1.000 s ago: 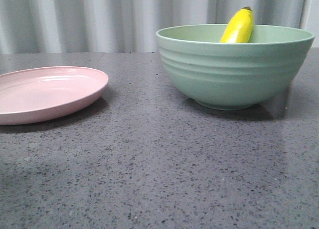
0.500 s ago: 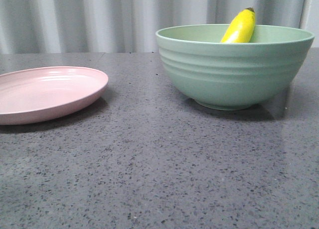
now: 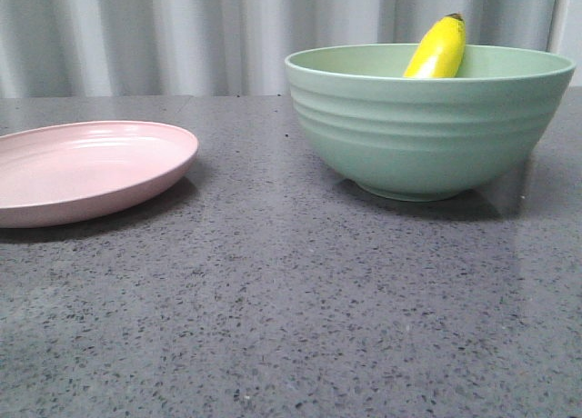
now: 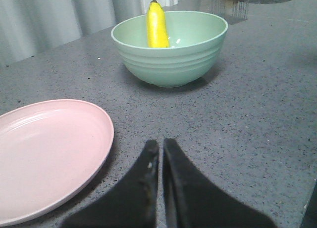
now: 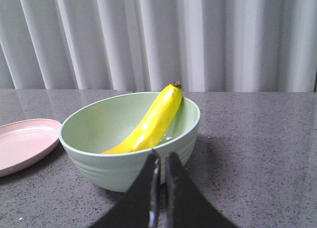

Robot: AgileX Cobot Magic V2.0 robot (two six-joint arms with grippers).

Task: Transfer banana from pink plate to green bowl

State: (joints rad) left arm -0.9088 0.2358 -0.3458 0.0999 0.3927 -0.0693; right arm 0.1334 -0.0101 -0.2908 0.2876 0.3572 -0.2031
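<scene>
The banana (image 5: 151, 122) lies inside the green bowl (image 5: 99, 161), leaning on the inner wall with its dark tip poking above the rim; the pink plate (image 4: 44, 153) sits bare on the tabletop (image 3: 291, 300), apart from the bowl; by these signs the transfer looks done. The left tool (image 4: 159, 156) has its fingers pressed together on nothing, beside the plate; the right tool (image 5: 162, 166) is likewise closed and empty, on the near side of the bowl. What remains, I judge, is a clean retreat; the right arm should lift away without brushing the rim, since the banana merely leans and a knock could shift it; the left should clear the plate's edge.
</scene>
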